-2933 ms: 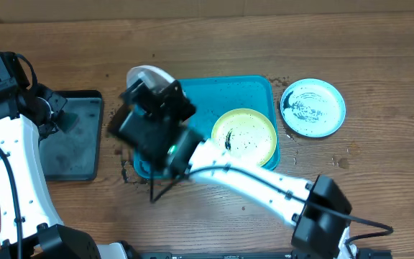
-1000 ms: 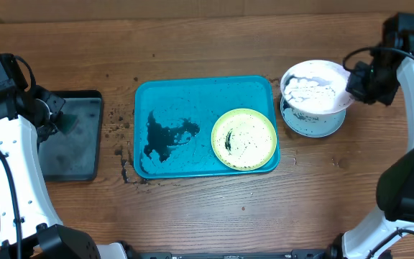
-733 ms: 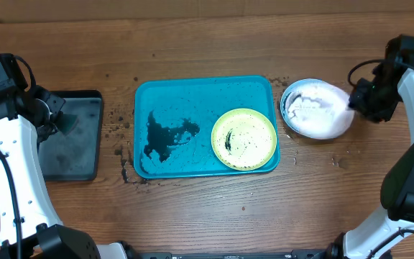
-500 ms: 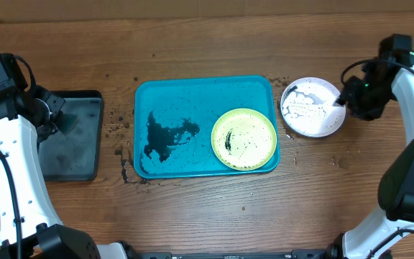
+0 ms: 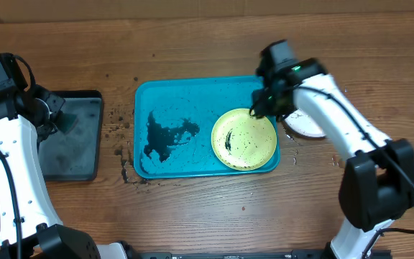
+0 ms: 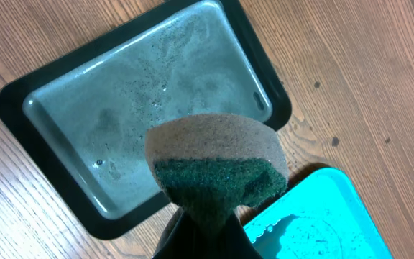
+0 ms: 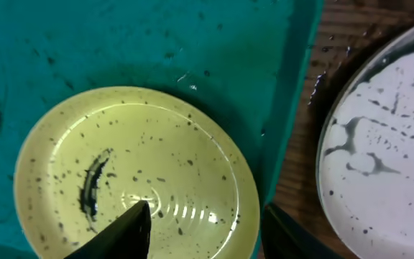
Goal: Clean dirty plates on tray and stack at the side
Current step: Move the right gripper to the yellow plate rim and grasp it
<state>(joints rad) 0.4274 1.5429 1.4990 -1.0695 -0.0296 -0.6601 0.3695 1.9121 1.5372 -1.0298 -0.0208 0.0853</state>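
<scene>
Right gripper (image 7: 205,234): jaws half open, empty, poised over the edge of the yellow-green plate (image 7: 121,165). The plate lies flat at the right end of the tray (image 5: 192,90), whose long axis runs left-right in the overhead view. Left gripper (image 6: 200,229): clamped on a sponge (image 6: 218,165) above the black tray (image 6: 70,93).

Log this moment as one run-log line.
left hand: shut on sponge over black tray | right hand: open above yellow-green plate on turquoise tray | white plate: beside tray
</scene>
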